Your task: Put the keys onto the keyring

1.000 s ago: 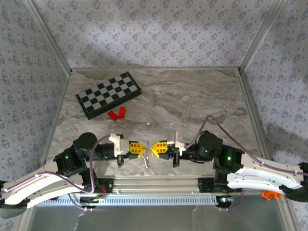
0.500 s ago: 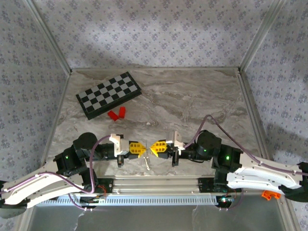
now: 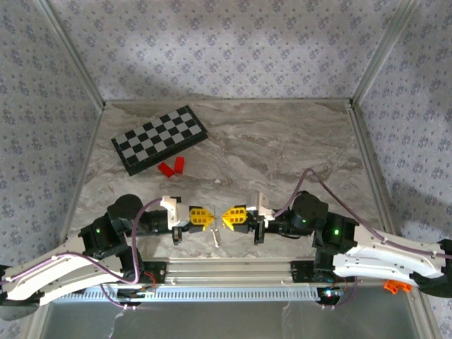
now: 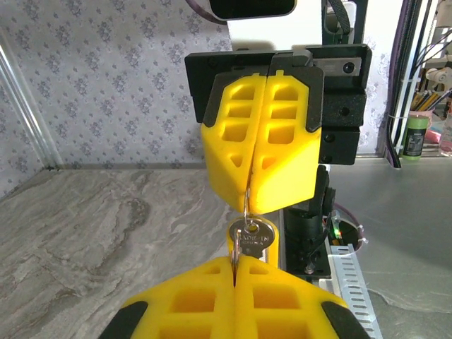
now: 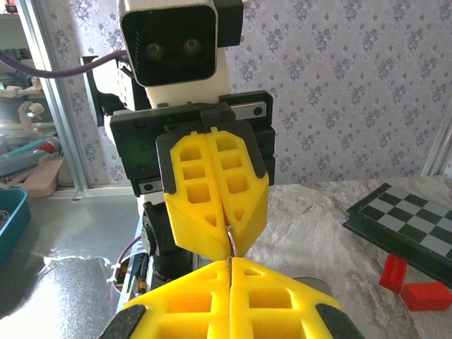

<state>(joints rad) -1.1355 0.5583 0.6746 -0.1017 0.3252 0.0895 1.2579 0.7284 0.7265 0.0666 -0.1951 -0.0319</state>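
Near the table's front edge my left gripper [image 3: 210, 218] and right gripper [image 3: 224, 217] meet tip to tip above the surface. Both are shut on the keyring [image 4: 246, 208], a thin silvery wire ring stretched between them. In the left wrist view my left gripper [image 4: 235, 263] pinches the ring's near edge and the right gripper [image 4: 248, 201] pinches its far edge. One of the keys [image 4: 256, 236], silver with a round head, hangs on the ring through its hole. From above the key [image 3: 217, 238] dangles below the tips. The right wrist view has the keyring [image 5: 230, 240] between right gripper [image 5: 229, 260] and left gripper [image 5: 227, 229].
A folded chessboard [image 3: 159, 138] lies at the back left, with two red blocks [image 3: 172, 167] just in front of it. The metal rail [image 3: 226, 268] holding both arm bases runs along the front edge, in front of the grippers. Patterned walls close in the table.
The right arm edged slightly left and came back. Both grippers stay shut on the ring, with the key still hanging.
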